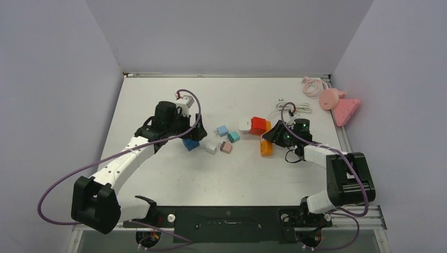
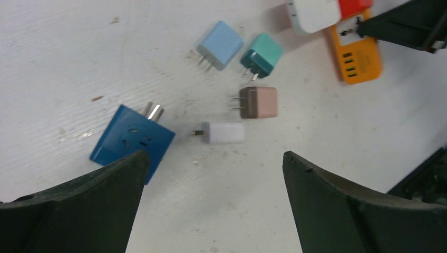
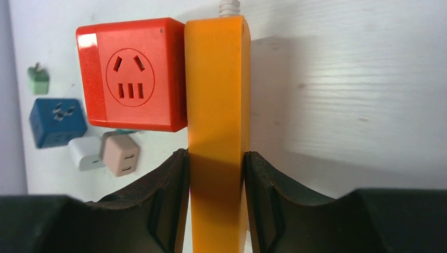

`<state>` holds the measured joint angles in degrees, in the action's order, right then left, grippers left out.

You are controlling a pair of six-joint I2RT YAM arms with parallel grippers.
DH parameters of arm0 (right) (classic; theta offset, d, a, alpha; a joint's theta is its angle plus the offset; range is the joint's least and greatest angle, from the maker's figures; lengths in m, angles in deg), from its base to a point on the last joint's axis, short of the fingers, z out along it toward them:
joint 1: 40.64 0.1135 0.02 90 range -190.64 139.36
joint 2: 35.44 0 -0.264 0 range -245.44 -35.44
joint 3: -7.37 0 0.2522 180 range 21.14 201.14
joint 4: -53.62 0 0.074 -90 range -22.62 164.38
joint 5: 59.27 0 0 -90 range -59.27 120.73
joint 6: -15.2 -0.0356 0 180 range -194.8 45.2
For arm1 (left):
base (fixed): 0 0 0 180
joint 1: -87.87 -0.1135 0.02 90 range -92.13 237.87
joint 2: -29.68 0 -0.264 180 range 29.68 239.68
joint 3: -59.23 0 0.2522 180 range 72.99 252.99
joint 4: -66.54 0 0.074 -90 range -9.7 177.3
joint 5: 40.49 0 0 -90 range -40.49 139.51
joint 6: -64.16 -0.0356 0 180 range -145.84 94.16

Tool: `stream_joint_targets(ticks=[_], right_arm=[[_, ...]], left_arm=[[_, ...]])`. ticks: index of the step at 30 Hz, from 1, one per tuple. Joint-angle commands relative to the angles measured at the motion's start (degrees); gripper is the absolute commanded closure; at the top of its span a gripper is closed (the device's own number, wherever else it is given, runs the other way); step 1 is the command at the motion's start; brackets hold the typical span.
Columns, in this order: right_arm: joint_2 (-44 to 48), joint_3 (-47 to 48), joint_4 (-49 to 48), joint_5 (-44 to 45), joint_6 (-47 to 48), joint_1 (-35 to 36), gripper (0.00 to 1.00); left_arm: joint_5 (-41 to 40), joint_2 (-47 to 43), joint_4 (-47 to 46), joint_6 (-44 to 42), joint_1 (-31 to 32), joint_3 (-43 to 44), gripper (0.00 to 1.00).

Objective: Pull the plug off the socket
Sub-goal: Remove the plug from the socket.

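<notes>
The orange socket strip (image 1: 266, 144) lies right of centre; it also shows in the right wrist view (image 3: 216, 95) and the left wrist view (image 2: 358, 58). A red cube plug (image 1: 258, 125) sits flush against its face (image 3: 134, 74), with a white plug (image 1: 244, 124) beside it. My right gripper (image 1: 272, 138) (image 3: 215, 155) is shut on the strip's middle, one finger on each side. My left gripper (image 1: 192, 138) (image 2: 213, 158) is open and empty above the table, next to a dark blue adapter (image 2: 132, 139).
Loose plugs lie between the arms: light blue (image 2: 220, 45), teal (image 2: 262, 55), pink (image 2: 259, 101) and small white (image 2: 224, 132). A pink triangular device (image 1: 345, 109) and a coiled cable (image 1: 313, 84) sit at the back right edge.
</notes>
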<state>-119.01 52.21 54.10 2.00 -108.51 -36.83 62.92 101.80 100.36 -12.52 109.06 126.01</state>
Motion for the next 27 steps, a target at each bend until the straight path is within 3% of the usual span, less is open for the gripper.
stream_joint_targets(ticks=[1,6,10,15,20,27], right_arm=[[-0.49,0.83,-16.82,-9.51,-1.99,5.23,0.95],[-3.78,-1.70,-34.44,-13.72,-8.98,8.75,0.95],[-7.30,-3.86,-42.91,-13.47,-12.02,11.48,0.95],[-12.97,-5.09,-51.77,-15.34,-15.67,13.23,0.95],[-14.85,-4.78,-52.53,-14.82,-15.44,14.37,0.95],[-14.63,-4.93,-51.19,-14.10,-14.14,15.01,0.95]], left_arm=[[10.92,0.12,-11.91,5.31,2.89,0.43,0.04],[18.53,7.23,-21.63,14.44,3.97,3.00,0.04],[22.78,12.62,-26.71,19.77,4.03,3.28,0.01],[25.60,15.82,-31.52,23.19,4.55,1.68,0.16],[23.17,17.36,-27.43,21.94,4.39,2.15,0.26],[18.81,19.10,-21.69,21.28,4.13,2.91,0.30]])
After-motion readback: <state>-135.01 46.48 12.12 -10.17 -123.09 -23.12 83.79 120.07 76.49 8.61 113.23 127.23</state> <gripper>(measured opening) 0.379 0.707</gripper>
